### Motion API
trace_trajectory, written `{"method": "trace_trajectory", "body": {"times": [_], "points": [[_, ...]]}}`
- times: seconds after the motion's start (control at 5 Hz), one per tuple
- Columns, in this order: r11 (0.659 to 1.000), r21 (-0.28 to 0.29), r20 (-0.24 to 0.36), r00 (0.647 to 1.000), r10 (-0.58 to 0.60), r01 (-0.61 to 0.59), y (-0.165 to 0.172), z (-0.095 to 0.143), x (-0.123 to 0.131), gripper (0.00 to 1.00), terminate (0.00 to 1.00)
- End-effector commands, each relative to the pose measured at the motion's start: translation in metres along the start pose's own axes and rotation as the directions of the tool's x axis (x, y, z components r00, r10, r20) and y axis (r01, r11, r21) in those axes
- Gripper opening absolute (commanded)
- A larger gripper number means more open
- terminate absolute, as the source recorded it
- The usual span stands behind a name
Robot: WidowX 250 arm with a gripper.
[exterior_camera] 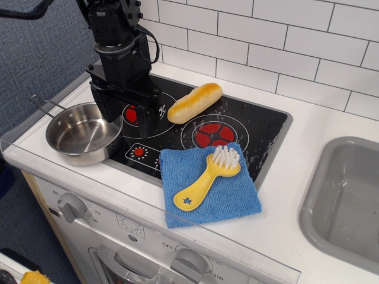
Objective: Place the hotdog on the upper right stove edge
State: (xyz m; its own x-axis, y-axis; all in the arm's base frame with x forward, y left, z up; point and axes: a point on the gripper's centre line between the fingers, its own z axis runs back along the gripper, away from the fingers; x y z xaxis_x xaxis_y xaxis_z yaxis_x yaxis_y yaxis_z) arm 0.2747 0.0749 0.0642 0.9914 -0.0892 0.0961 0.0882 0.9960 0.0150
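The hotdog (pixel 195 102), a glossy golden-yellow bun with scored grooves, lies tilted on the black stove (pixel 263 127), at the back between the two red burners. My gripper (pixel 129 118) hangs low over the left burner, just left of the hotdog and apart from it. Its jaws stand open with the red burner showing between them, and they hold nothing. The stove's upper right edge (pixel 278 109) is bare.
A steel pot (pixel 83 133) with a handle sits at the stove's left edge, beside the gripper. A blue cloth (pixel 228 198) with a yellow scrub brush (pixel 204 180) on it covers the stove's front edge. A grey sink (pixel 346 201) is at the right. A tiled wall runs behind.
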Motion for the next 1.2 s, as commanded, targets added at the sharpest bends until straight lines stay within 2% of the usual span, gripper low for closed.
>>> {"method": "trace_trajectory", "body": {"times": [0.0, 0.2, 0.4, 0.6, 0.8, 1.0], "points": [[1.000, 0.000, 0.000, 1.000, 0.000, 0.000, 0.000, 0.000, 0.000, 1.00, 0.00], [0.995, -0.017, 0.062, 0.994, -0.092, 0.094, -0.016, 0.000, 0.031, 1.00, 0.00], [0.986, -0.007, 0.106, 0.980, -0.166, 0.168, -0.030, 0.000, 0.065, 1.00, 0.00], [0.981, 0.017, 0.108, 0.975, -0.195, 0.195, -0.031, -0.004, 0.091, 1.00, 0.00], [0.979, 0.062, 0.089, 0.976, -0.197, 0.192, -0.018, -0.009, 0.110, 1.00, 0.00], [0.982, 0.070, 0.074, 0.981, -0.180, 0.175, -0.010, -0.018, 0.121, 1.00, 0.00]]}}
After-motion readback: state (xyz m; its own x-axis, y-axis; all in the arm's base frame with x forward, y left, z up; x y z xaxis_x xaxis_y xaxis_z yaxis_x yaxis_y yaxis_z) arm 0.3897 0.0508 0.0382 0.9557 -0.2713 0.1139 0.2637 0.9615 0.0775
